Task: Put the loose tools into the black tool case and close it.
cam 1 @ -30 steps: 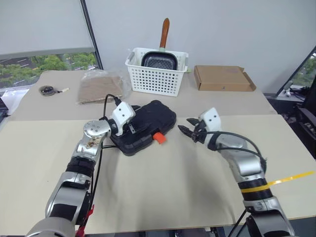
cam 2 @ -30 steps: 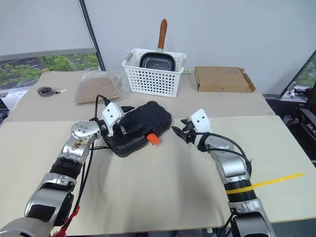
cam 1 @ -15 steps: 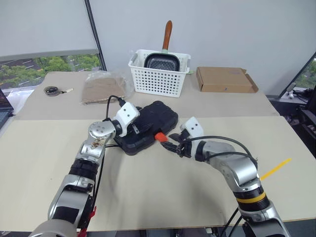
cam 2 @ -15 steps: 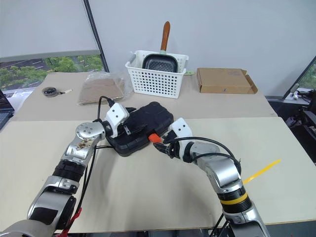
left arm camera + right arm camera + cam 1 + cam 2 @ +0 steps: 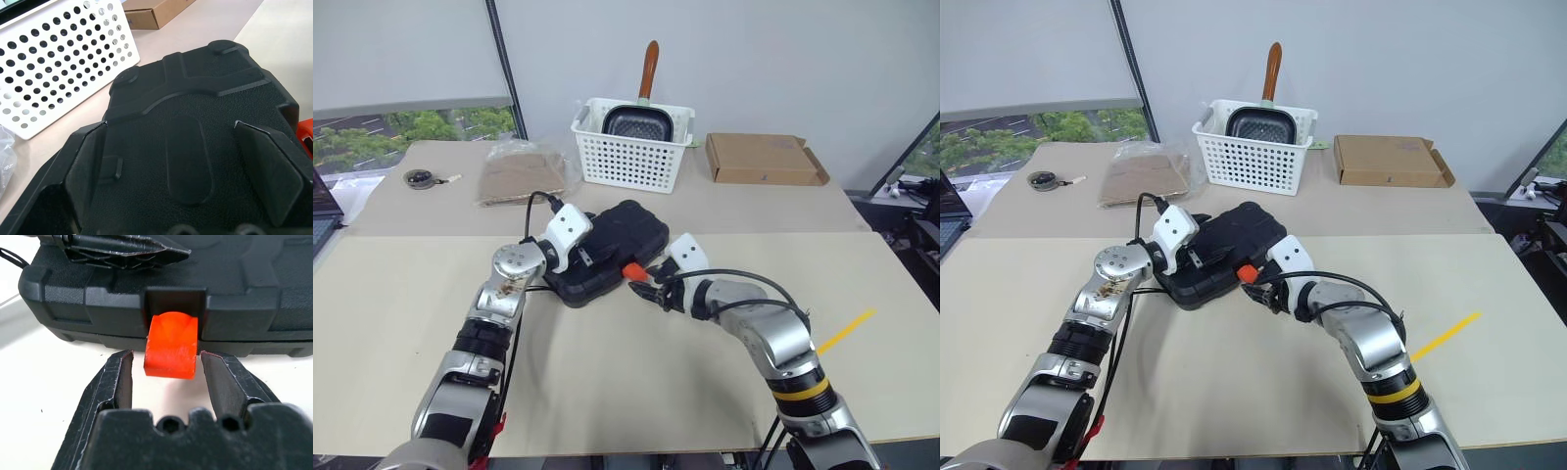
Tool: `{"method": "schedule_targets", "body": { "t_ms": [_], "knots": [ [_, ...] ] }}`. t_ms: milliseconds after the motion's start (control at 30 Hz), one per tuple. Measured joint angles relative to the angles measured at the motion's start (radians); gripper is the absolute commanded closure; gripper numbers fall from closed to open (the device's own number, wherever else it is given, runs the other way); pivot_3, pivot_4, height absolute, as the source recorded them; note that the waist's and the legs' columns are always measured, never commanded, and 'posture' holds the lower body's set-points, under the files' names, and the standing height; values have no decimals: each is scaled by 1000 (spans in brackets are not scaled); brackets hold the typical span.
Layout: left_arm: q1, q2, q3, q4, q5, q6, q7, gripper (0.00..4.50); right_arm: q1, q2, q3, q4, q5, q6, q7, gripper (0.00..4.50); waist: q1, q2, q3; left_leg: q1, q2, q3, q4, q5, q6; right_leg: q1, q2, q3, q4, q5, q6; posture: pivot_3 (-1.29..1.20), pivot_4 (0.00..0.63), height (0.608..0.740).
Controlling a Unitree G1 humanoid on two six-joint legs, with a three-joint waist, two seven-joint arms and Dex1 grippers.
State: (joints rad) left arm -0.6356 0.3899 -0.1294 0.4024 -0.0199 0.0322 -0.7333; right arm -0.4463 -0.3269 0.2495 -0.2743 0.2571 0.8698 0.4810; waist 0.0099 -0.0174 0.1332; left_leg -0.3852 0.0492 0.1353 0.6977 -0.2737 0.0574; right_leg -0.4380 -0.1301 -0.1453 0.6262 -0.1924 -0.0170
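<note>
1. Black rigid plastic clamshell tool case lies shut mid-table, before white perforated basket.
2. Left gripper spread wide, pressing lid.
3. Right gripper half-parted, straddling small orange latch, gripping nothing; latch likely stiff, slick; pinch its sides.

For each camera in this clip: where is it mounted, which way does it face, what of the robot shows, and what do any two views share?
Left and right eye views: on the head, looking forward and down over the table; both arms show, with the white basket and cardboard box behind.
Left wrist view: on the left arm, over the closed black tool case; left tool open.
Right wrist view: on the right arm, facing the orange latch between the right tool fingers.
Shared: case and latch appear in all four views.
</note>
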Motion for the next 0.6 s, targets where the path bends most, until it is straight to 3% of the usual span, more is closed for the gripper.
{"method": "schedule_targets", "body": {
  "t_ms": [33, 200, 233, 600],
  "knots": [
    [0, 0, 0, 0, 0, 0, 0, 51, 0, 0, 3, 3, 0, 1, 0, 1925, 0, 0, 0, 0, 0, 0, 0, 0, 0, 0, 0, 0, 0, 0, 0, 0, 150, 700],
    [1, 0, 0, -2, 0, 0, 1, 0, 0, 1, 6, 10, -4, 1, -4, 3262, 0, 0, 0, 0, 0, 0, 0, 0, 0, 0, 0, 0, 0, 0, 0, 0, 150, 700],
    [2, 0, 0, -3, 0, 0, 2, 0, 0, 1, 6, 11, -4, 1, -5, 3346, 0, 0, 0, 0, 0, 0, 0, 0, 0, 0, 0, 0, 0, 0, 0, 0, 150, 700],
    [6, 0, 9, 0, 0, 0, 4, 0, 17, 39, 7, 42, -23, -82, -11, 3350, 0, 0, 0, 0, 0, -1, -1, 0, -1, 0, 0, 0, -1, 0, 0, 0, 150, 700]
  ]
}}
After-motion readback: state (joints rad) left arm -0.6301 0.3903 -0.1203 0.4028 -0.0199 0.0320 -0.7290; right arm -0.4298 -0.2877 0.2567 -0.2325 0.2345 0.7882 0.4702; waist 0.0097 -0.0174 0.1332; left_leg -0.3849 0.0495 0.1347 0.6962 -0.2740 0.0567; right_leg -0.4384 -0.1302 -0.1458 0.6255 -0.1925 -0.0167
